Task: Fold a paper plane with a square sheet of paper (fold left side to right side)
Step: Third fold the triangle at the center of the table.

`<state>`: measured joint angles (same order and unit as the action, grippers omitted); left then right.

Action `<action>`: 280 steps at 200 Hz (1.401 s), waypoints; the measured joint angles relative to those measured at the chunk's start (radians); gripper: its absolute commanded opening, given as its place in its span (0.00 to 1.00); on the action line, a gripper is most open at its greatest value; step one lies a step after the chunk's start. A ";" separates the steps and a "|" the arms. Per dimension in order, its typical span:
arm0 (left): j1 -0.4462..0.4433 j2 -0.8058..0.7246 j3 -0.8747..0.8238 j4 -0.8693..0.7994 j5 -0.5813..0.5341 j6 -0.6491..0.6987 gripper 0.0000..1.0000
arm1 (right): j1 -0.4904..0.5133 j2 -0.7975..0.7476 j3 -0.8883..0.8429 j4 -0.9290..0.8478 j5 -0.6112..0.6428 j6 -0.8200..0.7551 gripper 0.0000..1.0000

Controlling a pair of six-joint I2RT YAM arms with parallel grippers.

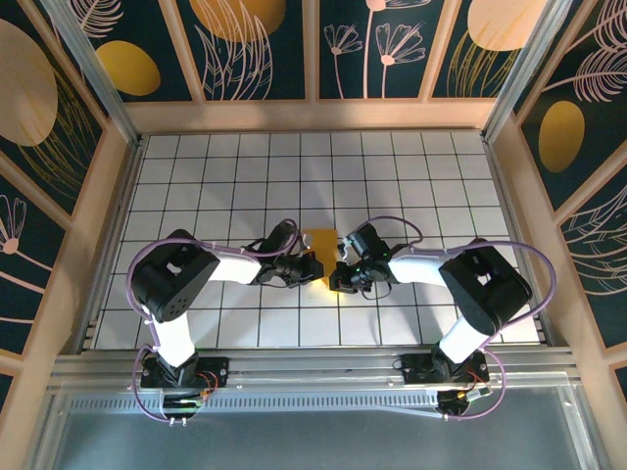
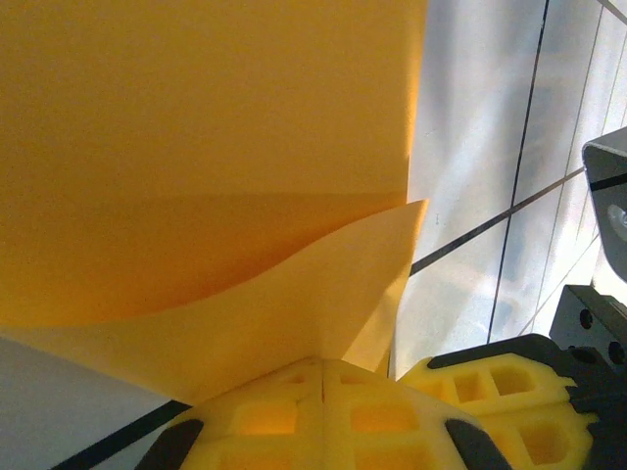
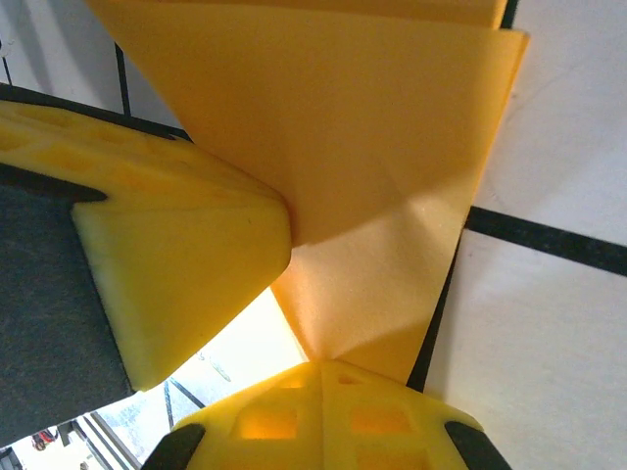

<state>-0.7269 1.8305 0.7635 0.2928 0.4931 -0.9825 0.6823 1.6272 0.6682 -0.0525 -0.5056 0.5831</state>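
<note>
1. My left hand (image 1: 312,266) is pressed together, pinching the lower edge of the orange-yellow sheet of paper (image 1: 319,240); in its wrist view the pads (image 2: 284,416) meet on the paper.
2. My right hand (image 1: 340,278) is clamped on a corner of the sheet, just beside the left hand.
3. The sheet, folded into layers, sits between both hands near the middle of the gridded tabletop (image 1: 411,176).

White-and-black arms (image 1: 235,266), lilac cables (image 1: 129,284); left hand (image 2: 323,377) and right hand (image 3: 321,370) yellow-padded.
</note>
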 measured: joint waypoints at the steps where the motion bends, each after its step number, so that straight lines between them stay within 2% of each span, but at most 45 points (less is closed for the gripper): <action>1: 0.000 0.000 0.000 0.000 0.000 0.000 0.00 | 0.000 0.000 0.000 0.000 0.000 0.000 0.00; 62: 0.016 0.000 0.003 -0.008 0.000 0.005 0.00 | 0.000 0.004 0.006 -0.008 0.000 -0.001 0.00; 215: 0.232 -0.002 0.012 -0.023 -0.012 0.103 0.00 | -0.001 0.012 0.011 -0.008 -0.011 -0.001 0.00; 252: 0.259 -0.114 -0.008 -0.113 -0.124 0.153 0.00 | -0.002 0.011 0.011 -0.008 -0.012 -0.001 0.00; 280: 0.253 -0.214 -0.047 -0.095 -0.100 0.163 0.00 | -0.002 0.012 0.011 -0.008 -0.012 -0.001 0.00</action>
<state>-0.4744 1.6165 0.7166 0.1982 0.3935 -0.8196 0.6804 1.6390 0.6796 -0.0605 -0.5175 0.5823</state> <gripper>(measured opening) 0.044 0.046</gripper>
